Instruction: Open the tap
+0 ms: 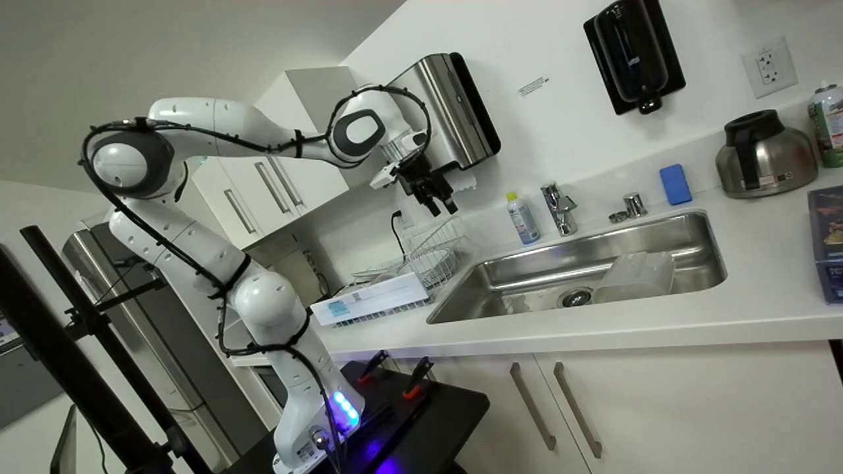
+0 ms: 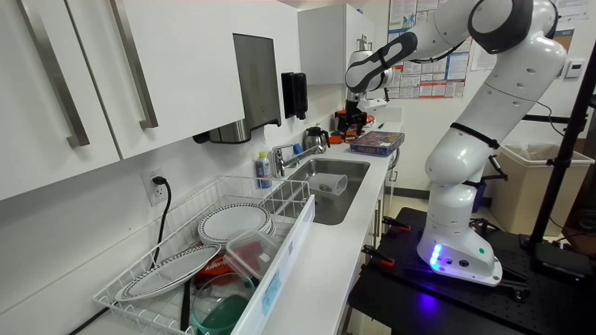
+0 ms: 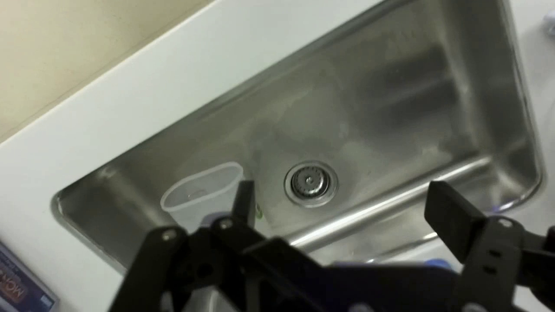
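the gripper (image 3: pixel 340 195) gapes wide and empty; the tap (image 1: pixel 560 212) stands well apart, lower than it and nearer the wall (image 1: pixel 520 138). this seems the approach step; next it likely must drop toward the wall and line up with the tap's lever (image 1: pixel 549 189).

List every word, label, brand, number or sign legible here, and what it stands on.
Box: perhaps "MON", blurred, in the wrist view; nothing else is readable.
Wall strip: print too small.
Bottle and can: labels too blurred.
Wall posters: text too small.
Red item: white lettering, too blurred.
Coffee pot: mark too small.
Robot base: label too small.
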`<state>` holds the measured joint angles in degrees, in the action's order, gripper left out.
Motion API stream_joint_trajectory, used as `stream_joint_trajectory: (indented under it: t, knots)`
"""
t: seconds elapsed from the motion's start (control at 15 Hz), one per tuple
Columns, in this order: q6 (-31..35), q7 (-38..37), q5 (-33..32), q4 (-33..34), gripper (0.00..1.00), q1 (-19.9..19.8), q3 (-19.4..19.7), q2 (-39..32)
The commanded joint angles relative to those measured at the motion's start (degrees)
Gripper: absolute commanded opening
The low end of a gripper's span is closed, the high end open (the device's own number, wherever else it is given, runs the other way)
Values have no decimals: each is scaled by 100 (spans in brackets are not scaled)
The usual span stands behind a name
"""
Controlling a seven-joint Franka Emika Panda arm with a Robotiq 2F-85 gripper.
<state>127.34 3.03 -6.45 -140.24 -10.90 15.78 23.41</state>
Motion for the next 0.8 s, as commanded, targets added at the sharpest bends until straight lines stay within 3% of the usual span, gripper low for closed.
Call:
stream_joint_trajectory:
  t: [0.0, 0.2, 0.47, 0.73]
  knots:
    - [294, 7, 221, 105, 100, -148, -21, -245]
    - [601, -106, 391, 359, 100, -188, 33, -789]
    - [602, -184, 395, 437, 100, -185, 19, -864]
    - [1047, -174, 1314, 799, 100, -75, 183, -1439]
